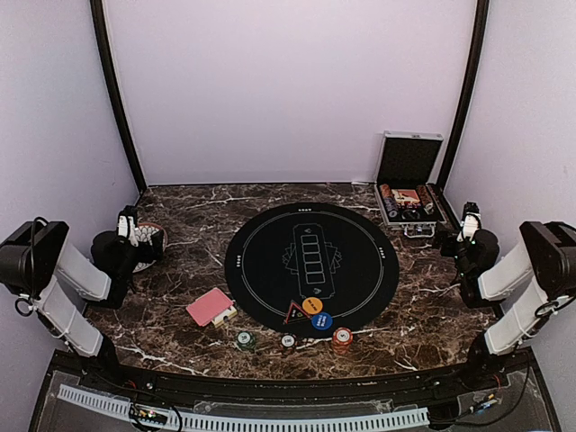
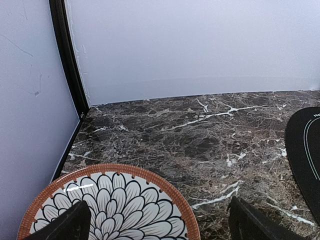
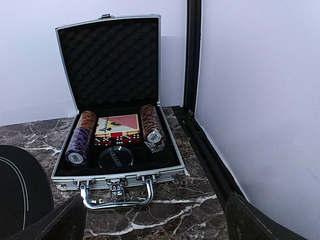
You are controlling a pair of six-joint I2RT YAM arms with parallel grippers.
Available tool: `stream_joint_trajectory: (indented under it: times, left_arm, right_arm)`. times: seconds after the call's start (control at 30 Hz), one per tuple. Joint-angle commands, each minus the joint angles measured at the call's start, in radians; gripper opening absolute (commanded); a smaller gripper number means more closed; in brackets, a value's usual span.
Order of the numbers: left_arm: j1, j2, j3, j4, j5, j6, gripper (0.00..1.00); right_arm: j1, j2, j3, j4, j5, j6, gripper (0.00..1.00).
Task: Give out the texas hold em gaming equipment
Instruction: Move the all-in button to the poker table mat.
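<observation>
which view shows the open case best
The right wrist view: the case fills the frame, lid up, with its chip rows, deck and handle plain to see. The top view shows the case small, at far right, contents hard to tell apart. The left wrist view does not show it.

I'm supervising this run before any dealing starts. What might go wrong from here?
1. The red card deck is a loose stack, so a pinch could lift several cards or scatter them.
2. The green chips and red chips stand in stacks near the front edge of the table. A missed grasp may push them off.
3. The right gripper hangs open close to the open case, and swinging out might clip it.
</observation>
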Motion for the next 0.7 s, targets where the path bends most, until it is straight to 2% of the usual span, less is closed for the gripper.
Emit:
stream_joint_trajectory:
  times: [0.0, 0.3, 0.37, 0.43, 0.5, 0.53, 0.67]
  left_arm:
    - [-0.004, 0.004, 0.011, 0.021, 0.005, 0.013, 0.99]
    - [-0.004, -0.002, 0.013, 0.001, 0.015, 0.011, 0.99]
    - [-0.001, -0.014, 0.022, -0.011, 0.023, 0.011, 0.99]
    - [0.009, -0.056, 0.073, -0.128, 0.037, 0.002, 0.99]
    - [0.016, -0.096, 0.158, -0.317, 0.061, 0.003, 0.99]
    - [0.017, -0.105, 0.185, -0.432, 0.077, 0.018, 0.99]
    - [0.021, -0.165, 0.304, -0.657, 0.124, 0.081, 0.99]
  right_arm:
    - [-0.002, 0.004, 0.001, 0.037, -0.002, 0.005, 0.99]
    - [-0.004, 0.004, 0.003, 0.035, -0.003, 0.007, 0.98]
    - [0.005, -0.021, 0.021, 0.001, 0.064, 0.022, 0.98]
    - [0.01, -0.1, 0.117, -0.241, 0.161, 0.043, 0.99]
    - [0.01, -0.144, 0.214, -0.438, 0.179, 0.05, 0.99]
    - [0.011, -0.164, 0.247, -0.494, 0.162, 0.048, 0.99]
    - [0.01, -0.268, 0.32, -0.627, 0.103, 0.106, 0.99]
